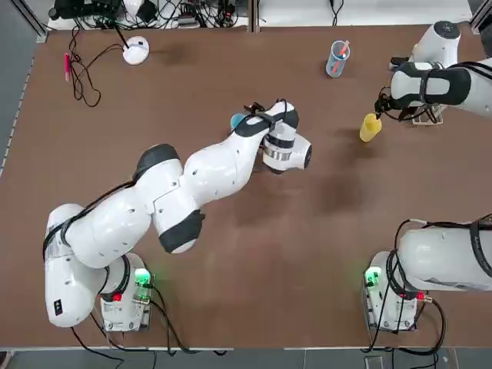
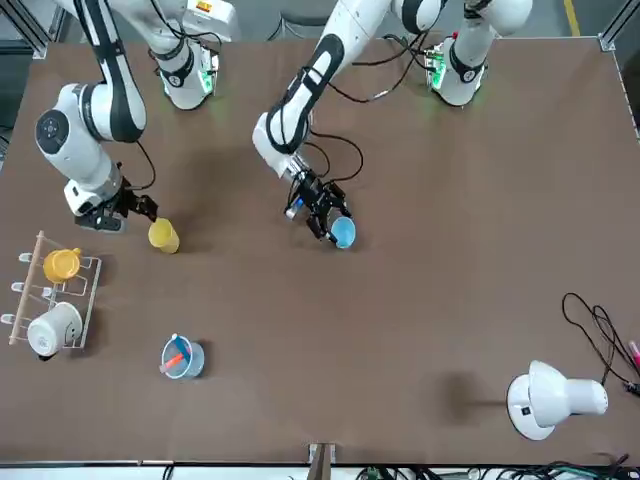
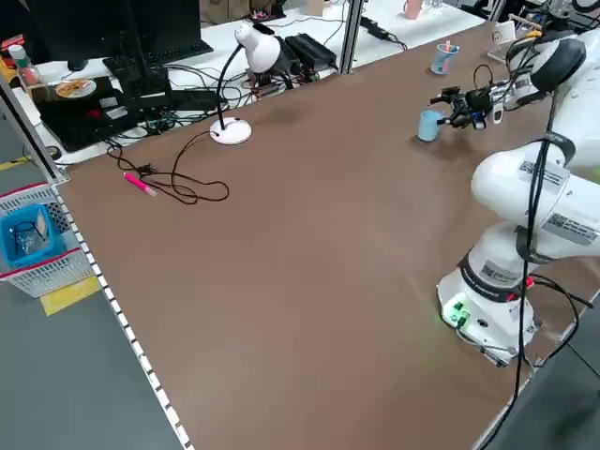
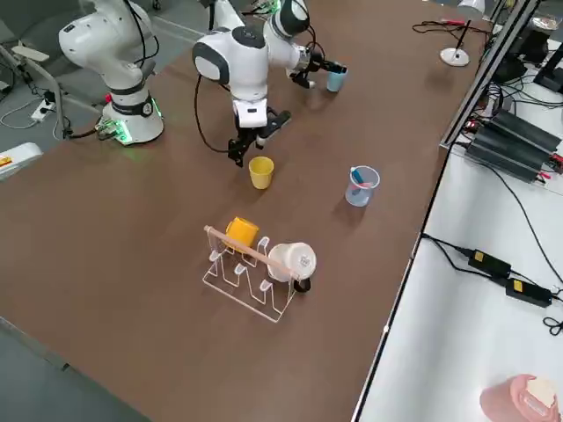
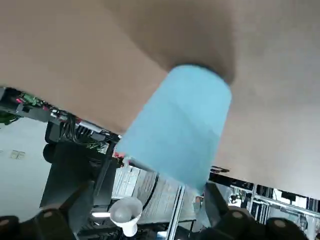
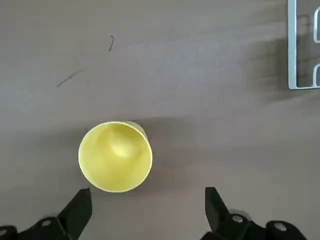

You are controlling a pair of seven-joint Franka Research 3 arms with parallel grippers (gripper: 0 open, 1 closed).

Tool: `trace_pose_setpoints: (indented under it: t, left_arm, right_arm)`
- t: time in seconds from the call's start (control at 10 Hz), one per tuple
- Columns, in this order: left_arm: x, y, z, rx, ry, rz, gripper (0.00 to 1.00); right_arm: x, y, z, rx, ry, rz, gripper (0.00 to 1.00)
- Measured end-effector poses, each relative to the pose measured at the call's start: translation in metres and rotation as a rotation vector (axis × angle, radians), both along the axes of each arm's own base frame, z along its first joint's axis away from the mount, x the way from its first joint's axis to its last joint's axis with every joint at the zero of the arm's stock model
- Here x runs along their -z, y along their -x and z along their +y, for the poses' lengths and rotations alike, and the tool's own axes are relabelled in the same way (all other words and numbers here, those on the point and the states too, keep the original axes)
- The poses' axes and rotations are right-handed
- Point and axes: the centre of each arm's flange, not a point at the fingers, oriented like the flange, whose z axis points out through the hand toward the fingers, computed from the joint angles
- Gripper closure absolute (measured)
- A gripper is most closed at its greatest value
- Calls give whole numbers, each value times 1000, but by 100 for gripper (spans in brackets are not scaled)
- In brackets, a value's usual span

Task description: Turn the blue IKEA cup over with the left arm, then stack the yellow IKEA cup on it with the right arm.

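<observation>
Since the left wrist cam only catches part of the left claw (image 5: 145, 212), its knuckles are cut off, but it's wide open, gripping nothing, with the blue cup (image 5: 180, 120) just ahead, upright on the table (image 5: 280, 90). Right claw (image 6: 148, 202) is open and empty too, near the upright yellow cup (image 6: 115, 157).

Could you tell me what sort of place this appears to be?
Probably a robotics lab: two glossy white jointed robot arms are mounted at a large brown table, with tangled black cables along its far edge.

Robotics lab: two arms (image 1: 223, 169) bolted beside cable tangles (image 1: 177, 14).
</observation>
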Motion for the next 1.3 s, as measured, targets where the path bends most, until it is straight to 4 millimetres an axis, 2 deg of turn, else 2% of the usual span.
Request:
trace_pose_setpoints:
  t: [0.2, 0.3, 0.4, 0.6, 0.8, 1.0, 1.1, 1.3]
  left_arm:
    - [-54, 0, -10, -9, 62, -26, 1]
    - [-92, -3, -12, -19, 106, -42, 1]
    - [-135, -11, -7, -36, 157, -60, 1]
    - [-219, -44, 25, -88, 266, -84, 1]
    - [-281, -93, 74, -160, 383, -110, 1]
    - [-322, -145, 140, -284, 580, -109, 1]
    - [-341, -168, 183, -382, 723, -126, 1]
    - [-379, -197, 285, -662, 1028, -139, 1]
  right_arm:
    - [3, 1, 0, -1, -1, -3, 0]
    - [12, 4, 0, -3, -2, -7, 0]
    - [26, 8, 1, -4, -5, -6, 0]
    - [44, 10, 1, -6, -10, 0, 0]
    - [52, 9, 2, -8, -13, -9, 0]
    - [56, 8, 2, -9, -14, -12, 0]
    - [59, 8, 2, -10, -14, -19, 0]
    - [65, 7, 1, -9, -16, -27, 0]
